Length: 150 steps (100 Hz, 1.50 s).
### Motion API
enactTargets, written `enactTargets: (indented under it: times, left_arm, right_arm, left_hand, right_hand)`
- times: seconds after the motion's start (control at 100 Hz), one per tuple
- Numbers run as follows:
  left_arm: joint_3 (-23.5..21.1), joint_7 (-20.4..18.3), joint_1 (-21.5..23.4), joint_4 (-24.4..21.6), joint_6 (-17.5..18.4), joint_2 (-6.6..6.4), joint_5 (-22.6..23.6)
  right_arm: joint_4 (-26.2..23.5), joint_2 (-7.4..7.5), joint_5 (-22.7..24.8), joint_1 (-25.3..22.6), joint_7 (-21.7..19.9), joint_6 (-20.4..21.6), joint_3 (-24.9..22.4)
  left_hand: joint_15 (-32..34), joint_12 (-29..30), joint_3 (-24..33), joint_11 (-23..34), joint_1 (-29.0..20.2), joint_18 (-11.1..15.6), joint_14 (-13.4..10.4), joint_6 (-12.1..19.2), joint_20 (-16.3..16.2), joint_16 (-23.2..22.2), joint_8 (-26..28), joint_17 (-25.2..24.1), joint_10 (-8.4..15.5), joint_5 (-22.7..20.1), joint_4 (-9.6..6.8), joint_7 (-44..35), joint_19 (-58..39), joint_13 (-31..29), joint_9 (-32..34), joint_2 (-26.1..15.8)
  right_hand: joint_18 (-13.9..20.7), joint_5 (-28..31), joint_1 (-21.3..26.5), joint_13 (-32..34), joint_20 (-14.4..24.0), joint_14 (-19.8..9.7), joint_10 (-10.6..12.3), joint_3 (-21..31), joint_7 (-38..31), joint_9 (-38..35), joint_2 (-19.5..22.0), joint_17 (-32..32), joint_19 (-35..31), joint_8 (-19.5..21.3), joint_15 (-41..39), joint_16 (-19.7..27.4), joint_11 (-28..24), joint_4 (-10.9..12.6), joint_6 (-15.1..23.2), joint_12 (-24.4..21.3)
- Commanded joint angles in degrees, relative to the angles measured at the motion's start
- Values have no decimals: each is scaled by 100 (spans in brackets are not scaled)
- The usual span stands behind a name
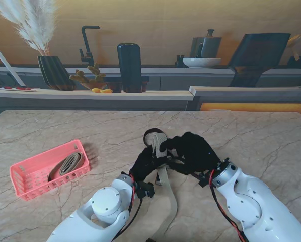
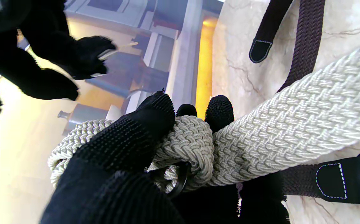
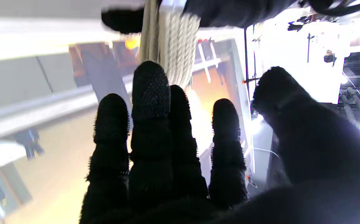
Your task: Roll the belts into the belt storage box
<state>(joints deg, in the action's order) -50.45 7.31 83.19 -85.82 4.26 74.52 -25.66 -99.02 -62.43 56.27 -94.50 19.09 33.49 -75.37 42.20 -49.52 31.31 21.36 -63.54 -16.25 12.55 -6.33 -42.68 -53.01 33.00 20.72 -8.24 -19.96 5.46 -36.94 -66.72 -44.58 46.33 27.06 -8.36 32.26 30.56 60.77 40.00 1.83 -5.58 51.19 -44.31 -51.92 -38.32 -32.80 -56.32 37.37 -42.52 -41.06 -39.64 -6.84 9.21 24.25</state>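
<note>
My left hand [image 1: 143, 164] is gripping the half-rolled cream belt [image 1: 163, 146] at table centre; my right hand [image 1: 193, 151] is hovering beside it, fingers spread. At nine o'clock, the pink storage box [image 1: 27, 184] is holding one rolled belt [image 1: 65, 166].

Cream woven belt [image 1: 165, 186]: partly rolled, tail trailing nearer to me. Pink belt storage box [image 1: 27, 176], left: holds 1 flat-coiled beige belt [image 1: 66, 165].

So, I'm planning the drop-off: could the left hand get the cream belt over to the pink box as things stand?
Probably yes. The left hand grips the cream belt roll, and bare table lies between it and the pink box. The belt's tail is unrolled, though, and the right hand is close by.
</note>
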Motion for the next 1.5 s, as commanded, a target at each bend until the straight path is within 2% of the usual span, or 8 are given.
enactTargets:
  times: [0.0, 0.16, 0.4, 0.59, 1.02, 1.1, 1.29, 1.49]
  left_arm:
    - [16, -177, -4, 17, 15, -40, 47]
    - [86, -462, -69, 83, 113, -136, 303]
    - [246, -728, -188, 171, 256, -244, 739]
    - [329, -985, -275, 209, 315, -331, 925]
    - [370, -1332, -314, 215, 366, -402, 780]
    - [364, -1363, -312, 207, 373, -411, 765]
    - [370, -1340, -315, 230, 388, -398, 759]
    - [371, -1100, -291, 233, 358, -346, 850]
  right_arm:
    - [-88, -21, 24, 42, -63, -60, -109]
    - [-245, 44, -221, 77, -899, -128, -400]
    - [-224, 211, -1822, 268, -2849, -500, -465]
    - [11, 359, -2537, 536, -3697, -472, -373]
    - [533, 395, -2490, 1038, -3688, -27, 105]
    - [595, 374, -2408, 1087, -3553, 35, 162]
    - [642, 352, -2415, 1129, -3450, 77, 234]
    - [553, 315, -2543, 992, -3368, -44, 114]
  left_hand:
    - [379, -62, 425, 294, -806, 65, -131, 324, -178, -227, 75, -23, 265, -2, -82, -126, -282, -94, 88, -890]
    - [253, 1, 201, 287, -903, 89, -81, 345, -342, -335, 105, -104, 251, 36, -58, -97, -376, 32, -32, -1101]
    - [119, 7, -152, 196, -1041, 90, -84, 458, -393, -134, 599, -166, 205, 243, -100, -565, -321, 196, -176, -1463]
    - [95, 90, -145, 223, -1043, 96, -115, 547, -394, 41, 949, -171, 203, 348, -161, -798, -302, 238, -273, -1583]
    - [-17, 158, -165, 203, -1042, 38, -54, 559, -340, 191, 1090, -194, 179, 230, -158, -749, -180, 256, -237, -1586]
    - [-31, 165, -188, 187, -1043, 42, -54, 564, -329, 215, 1098, -200, 175, 235, -144, -717, -156, 263, -239, -1580]
    - [-109, 67, -439, -51, -985, 30, 5, 515, -309, 13, 1054, -199, 162, 196, -55, -536, -123, 232, -100, -1167]
    - [275, -126, -315, 83, -1042, 48, -85, 513, -408, -15, 1133, 35, 155, 35, -79, -678, -456, -8, 88, -1438]
  right_hand:
    - [110, -244, -50, -288, 77, -123, 107, 0, 313, 351, 170, 70, 177, -104, 229, 84, 141, 276, -23, -26]
    - [97, -991, -9, -951, -86, -10, -200, -187, 1176, 1652, 210, 281, 578, -456, 1240, 518, 986, 242, -465, -334]
    - [55, -1545, 159, -1260, -199, 192, -506, -247, 1726, 2658, -14, 307, 856, -584, 1952, 902, 1435, 143, -766, -498]
    - [102, -2060, 519, -1265, -138, 157, -377, -245, 1143, 2765, -55, 273, 916, -283, 2061, 940, 1604, 125, 1027, -521]
    - [903, -490, 881, -452, -155, -443, -191, 78, -488, 1430, -98, -419, 592, 195, 2027, 904, 1109, 122, 910, -388]
    - [1110, -393, 1117, -225, -204, -577, -71, 62, -1158, 1058, -201, -582, 472, 462, 1918, 706, 964, -327, 866, -384]
    - [1251, -250, 1291, 35, -168, -646, 48, 143, -2067, 784, -296, -739, 278, 1146, 1879, 249, 825, -488, 993, -391]
    - [531, -1014, 194, -423, -84, -320, -113, -51, 395, 1454, -215, -266, 552, -167, 1889, 477, 1202, 56, 391, -509]
